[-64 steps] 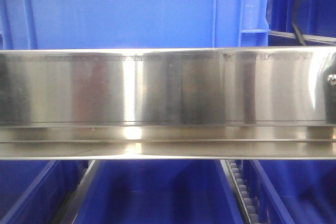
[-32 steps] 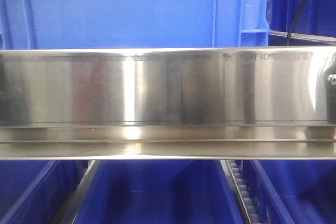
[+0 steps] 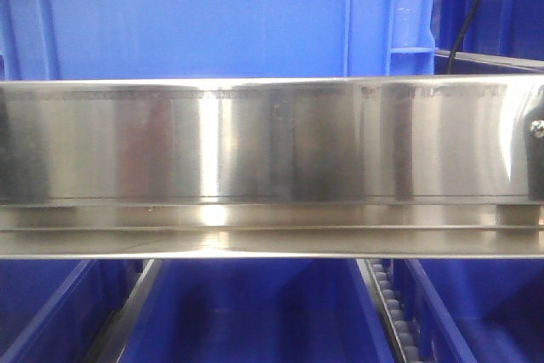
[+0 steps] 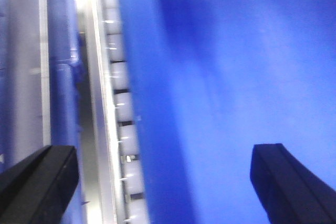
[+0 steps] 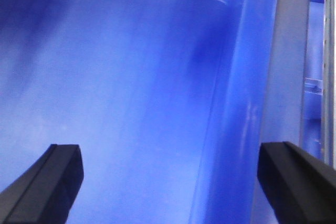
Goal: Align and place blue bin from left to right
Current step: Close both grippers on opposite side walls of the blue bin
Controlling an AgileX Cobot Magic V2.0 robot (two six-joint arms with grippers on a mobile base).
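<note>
The black cable beside the blue bin has swung leftward; the bin sits unmoved. Left pincer and right pincer both gape apart, gripping nothing yet.

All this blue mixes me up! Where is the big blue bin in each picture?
Front view: the blue bin fills the top, above the steel beam.
Left wrist: probably the blue wall filling the right, beside a roller track.
Right wrist: probably the blue wall filling the left, beside a metal rail.
Shared landmark: silvery shelf metal borders the blue everywhere.
</note>
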